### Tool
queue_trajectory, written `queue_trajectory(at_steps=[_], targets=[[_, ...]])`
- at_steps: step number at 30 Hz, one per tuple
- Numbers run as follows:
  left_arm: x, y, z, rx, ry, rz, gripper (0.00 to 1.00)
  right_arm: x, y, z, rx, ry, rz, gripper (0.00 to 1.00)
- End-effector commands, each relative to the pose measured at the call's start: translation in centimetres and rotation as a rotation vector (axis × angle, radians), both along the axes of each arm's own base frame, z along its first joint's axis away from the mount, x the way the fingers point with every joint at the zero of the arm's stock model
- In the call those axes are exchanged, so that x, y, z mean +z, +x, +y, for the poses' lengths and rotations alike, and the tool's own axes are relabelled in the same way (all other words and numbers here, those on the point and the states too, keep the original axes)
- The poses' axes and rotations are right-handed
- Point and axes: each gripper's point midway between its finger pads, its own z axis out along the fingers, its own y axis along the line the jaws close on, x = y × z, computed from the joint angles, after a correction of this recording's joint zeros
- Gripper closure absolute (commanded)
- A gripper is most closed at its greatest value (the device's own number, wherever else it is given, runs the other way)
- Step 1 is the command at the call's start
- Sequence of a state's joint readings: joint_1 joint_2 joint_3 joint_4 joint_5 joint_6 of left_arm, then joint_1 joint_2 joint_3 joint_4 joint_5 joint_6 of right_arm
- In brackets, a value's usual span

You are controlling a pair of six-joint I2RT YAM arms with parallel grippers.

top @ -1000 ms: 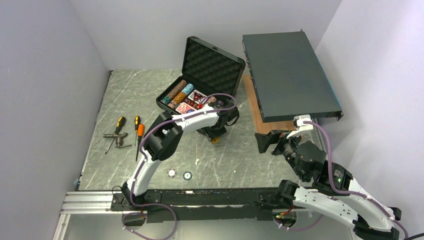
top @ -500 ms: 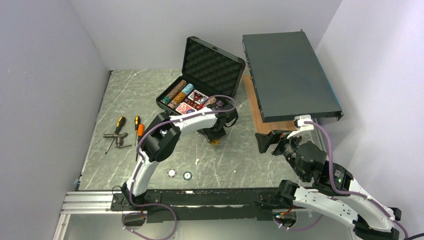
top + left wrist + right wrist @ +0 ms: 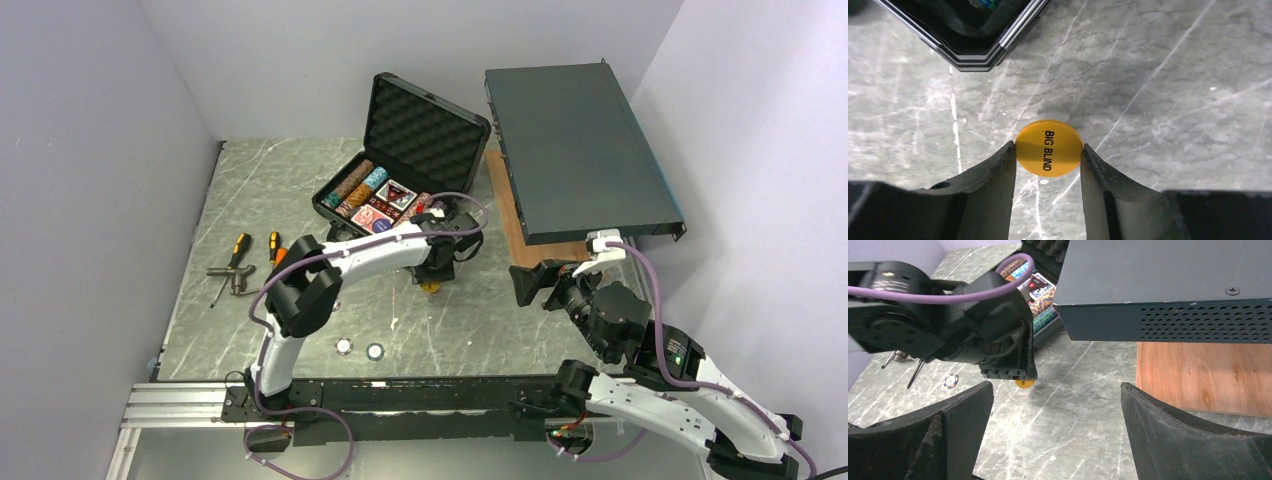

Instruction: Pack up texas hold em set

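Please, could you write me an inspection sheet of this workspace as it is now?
Surface: grey marbled table.
Job's things: open black case holding chips and cards; yellow BIG BLIND button outside it, near its corner; two round pieces loose near the arm bases.
Clutter: orange-handled tools at left; grey metal box on wooden board at right.
Grippers: left gripper closed on the button; right gripper open, empty.
Cables: purple cables along both arms; no snag seen.
Surroundings: plain walls; nothing else seen.
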State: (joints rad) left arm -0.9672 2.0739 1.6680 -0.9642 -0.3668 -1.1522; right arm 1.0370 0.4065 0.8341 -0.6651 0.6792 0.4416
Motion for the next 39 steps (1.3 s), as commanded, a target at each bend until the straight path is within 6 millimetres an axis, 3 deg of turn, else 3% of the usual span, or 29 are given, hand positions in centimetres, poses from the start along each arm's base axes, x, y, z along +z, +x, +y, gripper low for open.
queue_trajectory(at_steps=[1, 5, 11, 15, 21, 26, 32, 36, 39], targets=[[5.0, 1.8, 0.5, -0.192, -0.004, -0.144, 0.73, 0.8, 0.2, -0.2, -0.013, 0.017, -0.020, 0.00], [6.7, 3.6, 2.7, -0.241, 0.045, -0.176, 0.73, 0.8, 0.3, 0.0, -0.010, 0.009, -0.016, 0.00], [7.8, 8.9, 8.0, -0.202, 0.111, -0.213, 0.71, 0.8, 0.2, 0.2, -0.002, 0.014, -0.020, 0.00], [6.7, 12.3, 10.7, -0.142, 0.114, -0.160, 0.72, 0.7, 0.3, 0.1, -0.008, 0.006, -0.019, 0.00], [5.0, 16.2, 12.5, -0.060, 0.041, -0.139, 0.72, 0.8, 0.3, -0.1, -0.016, -0.001, -0.020, 0.00], [3.9, 17.7, 12.5, -0.046, 0.015, -0.117, 0.70, 0.8, 0.4, -0.1, -0.019, -0.007, -0.023, 0.00], [2.8, 17.7, 12.0, -0.033, -0.006, -0.090, 0.69, 1.0, 0.7, 0.4, -0.014, -0.018, -0.025, 0.00], [2.4, 17.4, 12.0, -0.033, -0.012, -0.079, 0.61, 1.0, 0.7, 0.6, -0.007, -0.018, -0.026, 0.00], [2.5, 17.4, 12.3, -0.029, -0.002, -0.080, 0.49, 0.8, 0.8, 0.7, -0.005, -0.020, -0.022, 0.00]])
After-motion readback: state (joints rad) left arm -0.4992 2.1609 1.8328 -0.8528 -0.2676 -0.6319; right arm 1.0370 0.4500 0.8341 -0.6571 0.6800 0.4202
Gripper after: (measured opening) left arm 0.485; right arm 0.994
